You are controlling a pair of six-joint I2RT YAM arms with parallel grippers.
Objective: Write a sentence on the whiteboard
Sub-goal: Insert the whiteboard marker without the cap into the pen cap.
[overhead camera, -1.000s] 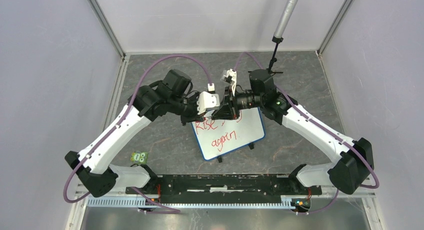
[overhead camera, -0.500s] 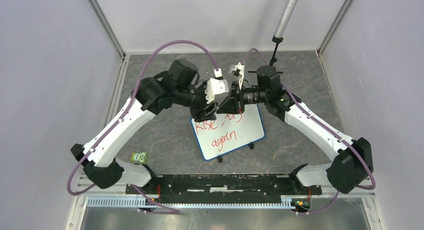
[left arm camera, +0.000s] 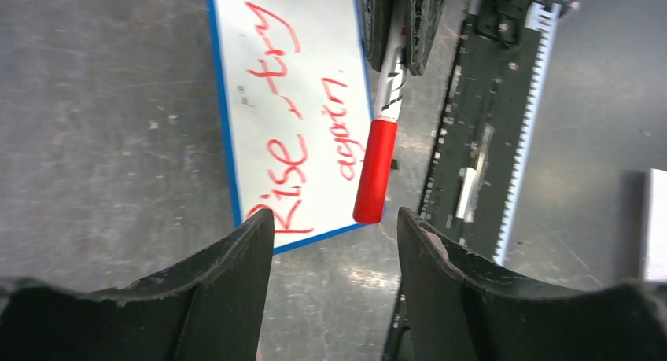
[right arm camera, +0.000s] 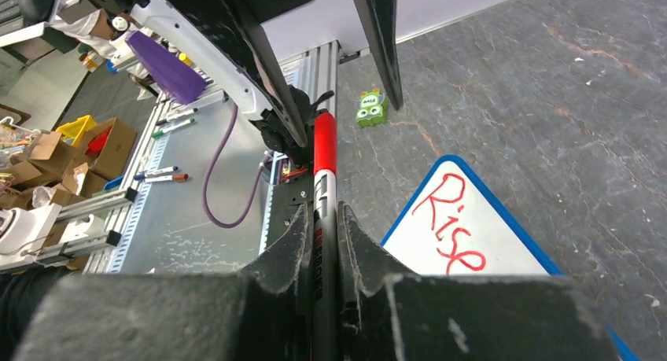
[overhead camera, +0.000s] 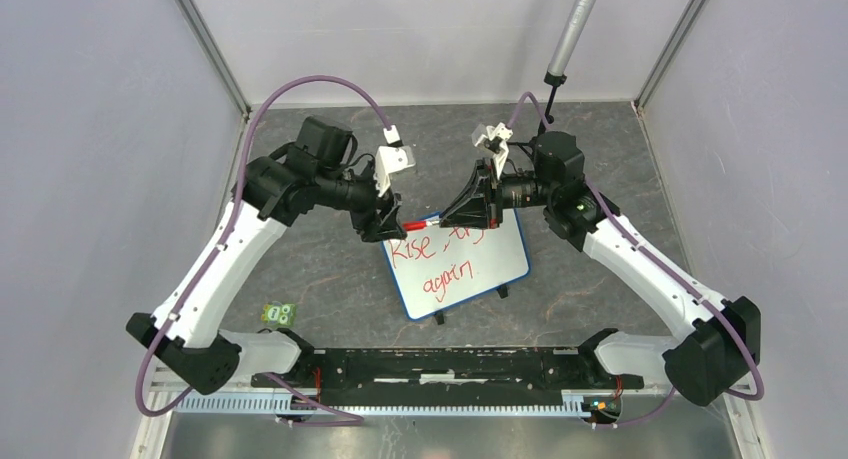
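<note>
the left end effector (left arm camera: 334, 217) stands open and empty, its fingers flanking the red cap (left arm camera: 374, 172) without touching it. the cap sits on the marker (left arm camera: 391, 82), though whether it is pressed fully home is hard to tell. the right end effector (right arm camera: 322, 219) is clamped on the marker's barrel, holding it level above the far edge of the whiteboard (overhead camera: 500, 259). the board rests on the counter (overhead camera: 330, 279) between the arms, carrying the sentence (overhead camera: 447, 277) "rise, try again" in red. the writing looks finished; what seems left is setting the marker down.
</note>
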